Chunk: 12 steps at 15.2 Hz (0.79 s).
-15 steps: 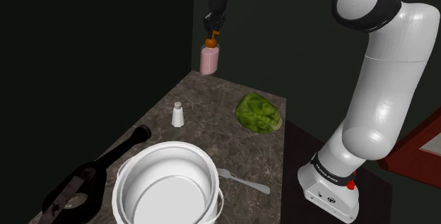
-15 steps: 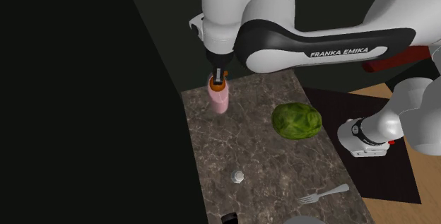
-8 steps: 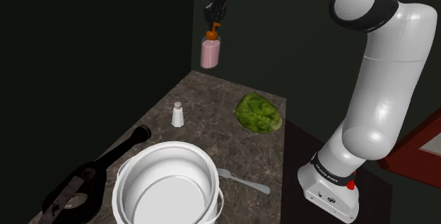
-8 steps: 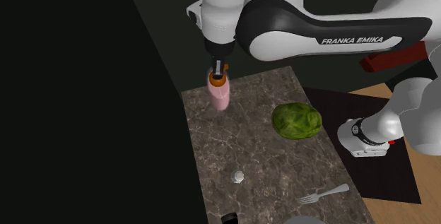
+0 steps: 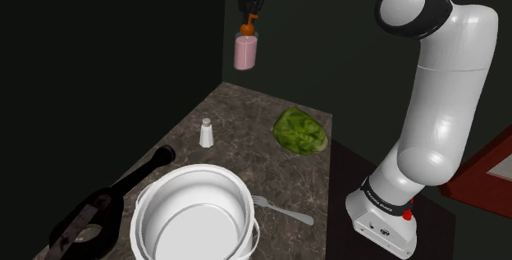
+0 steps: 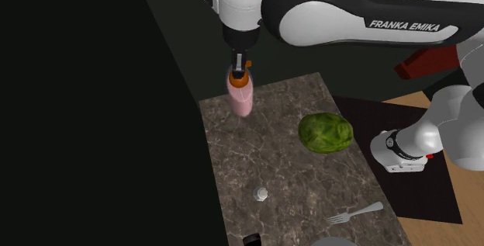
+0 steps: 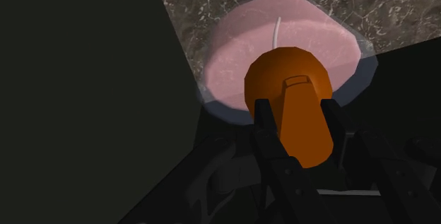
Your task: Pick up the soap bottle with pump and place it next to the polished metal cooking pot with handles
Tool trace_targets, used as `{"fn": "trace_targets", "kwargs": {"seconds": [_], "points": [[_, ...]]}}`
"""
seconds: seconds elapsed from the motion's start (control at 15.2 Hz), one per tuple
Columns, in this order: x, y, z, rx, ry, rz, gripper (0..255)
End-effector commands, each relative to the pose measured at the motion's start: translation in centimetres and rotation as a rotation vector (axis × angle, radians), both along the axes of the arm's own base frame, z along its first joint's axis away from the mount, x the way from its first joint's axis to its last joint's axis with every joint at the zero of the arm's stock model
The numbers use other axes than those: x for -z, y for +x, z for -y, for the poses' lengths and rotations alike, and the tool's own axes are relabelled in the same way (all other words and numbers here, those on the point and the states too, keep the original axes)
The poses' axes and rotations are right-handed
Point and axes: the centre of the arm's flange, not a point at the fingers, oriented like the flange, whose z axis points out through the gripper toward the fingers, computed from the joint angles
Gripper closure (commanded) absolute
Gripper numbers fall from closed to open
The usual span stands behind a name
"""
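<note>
Soap bottle (image 5: 246, 52) is up in the air, well clear of the dark marbled counter (image 5: 246, 164). It hangs upright above the counter's far end, close to the dark wall corner. Body is clear w/ pink liquid inside and an orange pump (image 7: 293, 99) on top. Gripper (image 5: 249, 20) sits directly over it, pointing straight down, w/ its two black fingers (image 7: 265, 127) clamped on the pump from either side. In the wrist view the orange pump is squeezed btwn them, the pink body spreads out beyond the fingertips, and marbled counter shows further below. So the bottle hangs from the claw by the pump alone; nothing else touches it. In the second exterior view it hangs over the counter's far corner, toward that view's left. The pot (image 5: 193, 168), big, round and drawn white, stands at the counter's near end, well apart from the bottle. Btwn the two there's a small white shaker (image 5: 206, 133) nr the counter's left edge in the shoulder view. A green lettuce-like head (image 5: 299, 130) lies toward the right edge. A fork (image 5: 283, 210) lies just beside the pot on the shoulder view's right. A dark bottle (image 5: 107, 201) lies on its side at the pot's left, neck end just beside the rim. Arm's white base (image 5: 381, 217) stands off the counter at lower right.
</note>
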Motion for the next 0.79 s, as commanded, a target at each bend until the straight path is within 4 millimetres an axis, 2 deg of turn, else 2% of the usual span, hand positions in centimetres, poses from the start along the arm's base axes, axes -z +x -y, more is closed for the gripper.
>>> {"fn": "trace_targets", "kwargs": {"seconds": [0.0, 0.46, 0.73], "points": [[-1.1, 0.0, 0.0, 0.0, 0.0, 0.0, 255], [-4.4, 0.0, 0.0, 0.0, 0.0, 0.0, 255], [-4.6, -3.9, -3.6, 0.0, 0.0, 0.0, 255]]}}
